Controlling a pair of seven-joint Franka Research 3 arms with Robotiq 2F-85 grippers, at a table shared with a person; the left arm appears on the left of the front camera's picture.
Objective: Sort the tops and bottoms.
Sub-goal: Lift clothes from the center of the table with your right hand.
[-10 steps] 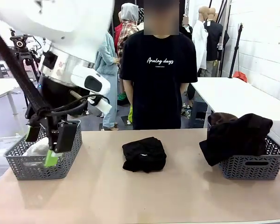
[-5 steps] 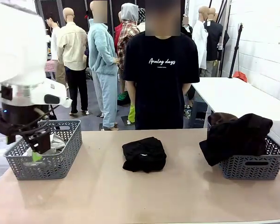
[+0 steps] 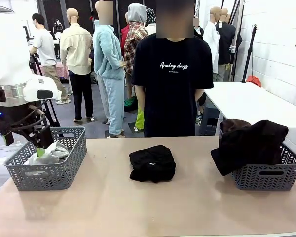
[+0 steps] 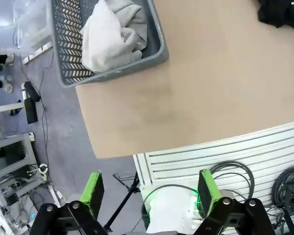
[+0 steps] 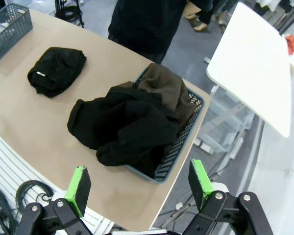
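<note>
Resting at mid-table, the folded black cloth garment (image 3: pixel 152 163) served as landmark; bare tan tabletop (image 3: pixel 138 207) lay open on every side of it, widest toward the near edge. Well left of it, the grey plastic lattice basket (image 3: pixel 44 165) held the light grey cloth top (image 4: pixel 110 32), close to the table's left edge. Well right of it, a second grey lattice basket (image 3: pixel 266 175) held dark brown trousers (image 5: pixel 164 85) and black garments (image 5: pixel 120 125) that spilled over its rim toward the landmark. Left gripper (image 4: pixel 149 191) hung off the near-left corner, fingers spread, nothing between. Right gripper (image 5: pixel 139 183) hovered high, back from the right basket, fingers spread, empty.
</note>
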